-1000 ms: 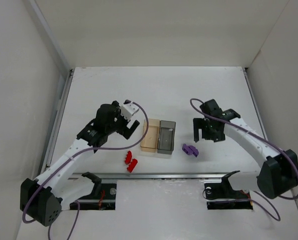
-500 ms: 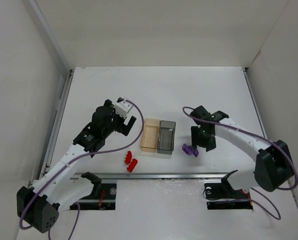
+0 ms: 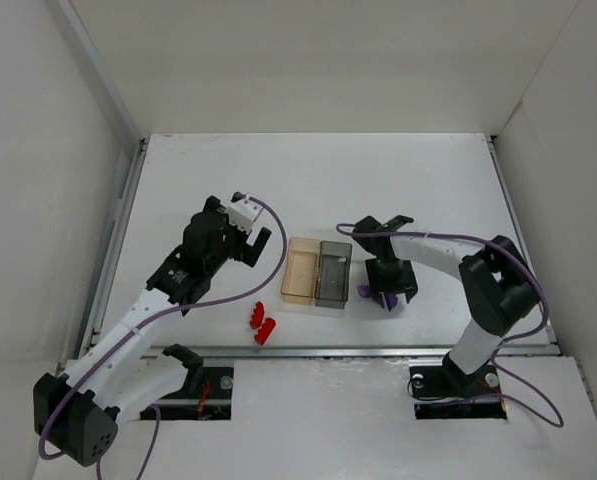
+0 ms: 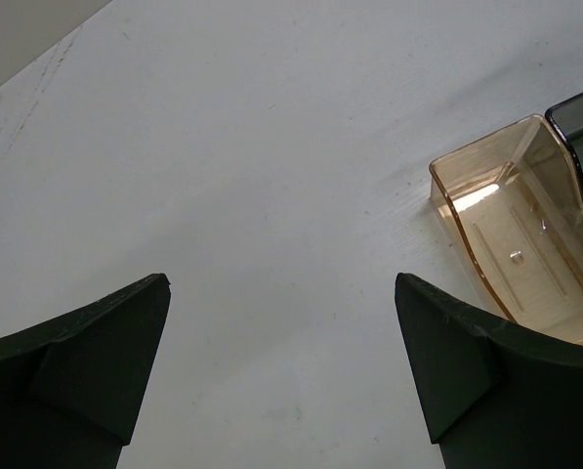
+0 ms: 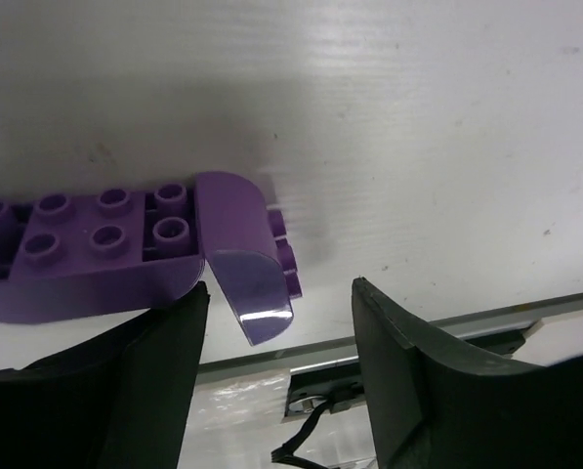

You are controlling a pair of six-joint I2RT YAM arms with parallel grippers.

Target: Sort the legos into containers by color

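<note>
watching the purple legos (image 3: 380, 297), i see both on the counter (image 3: 318, 180) just right of the grey container (image 3: 332, 275), one lying flat with its studs up and the curved one (image 5: 240, 249) against its end. in the last second the right pincer (image 5: 276, 303) has swung in from further right and dropped over them, narrowing from wide to roughly half open. in its wrist view the curved brick sits between the fingers, close to one of them, with bare counter showing on the other side, so i judge nothing is gripped yet and the pick is only being lined up. the red legos (image 3: 261, 323) lie near the front edge, left of the amber container (image 3: 300, 272). i see nothing in either container. the left pincer (image 4: 279, 293) hangs fully open over the counter beside the amber one, holding nothing.
</note>
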